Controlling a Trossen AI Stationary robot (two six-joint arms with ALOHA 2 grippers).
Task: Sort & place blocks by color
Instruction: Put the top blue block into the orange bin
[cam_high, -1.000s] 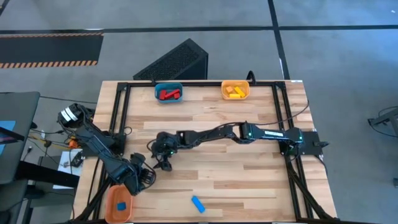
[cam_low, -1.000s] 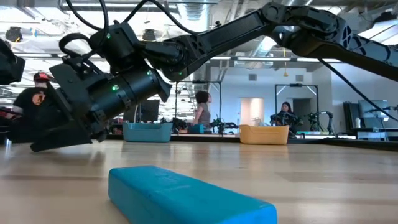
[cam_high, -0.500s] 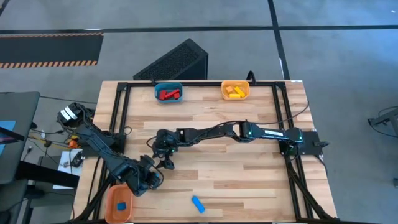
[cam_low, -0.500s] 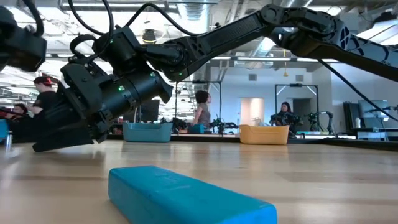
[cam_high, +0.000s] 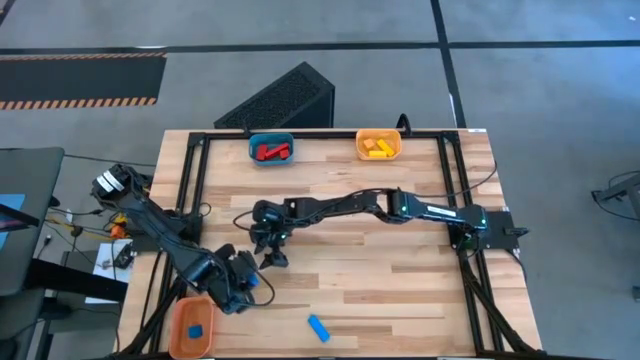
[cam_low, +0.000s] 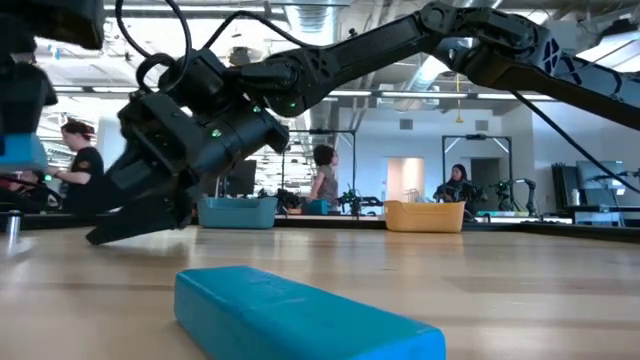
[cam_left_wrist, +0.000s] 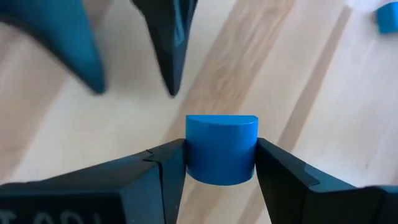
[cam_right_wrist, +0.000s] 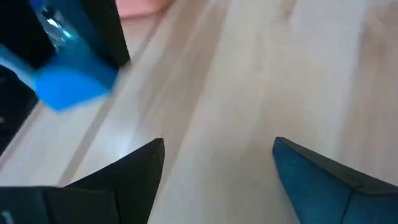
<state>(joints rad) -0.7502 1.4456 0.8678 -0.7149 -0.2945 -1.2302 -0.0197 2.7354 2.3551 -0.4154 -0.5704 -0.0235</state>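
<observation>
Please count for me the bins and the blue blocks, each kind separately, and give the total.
Bins: 3 (blue, orange, orange)
Blue blocks: 3 (held, binned, loose)
Total: 6

No readable text, labels, brands, numbers or signs in any view.

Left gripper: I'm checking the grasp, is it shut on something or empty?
Shut on a block: in the left wrist view the left gripper has both dark fingers pressed against a small blue plastic block.
</observation>
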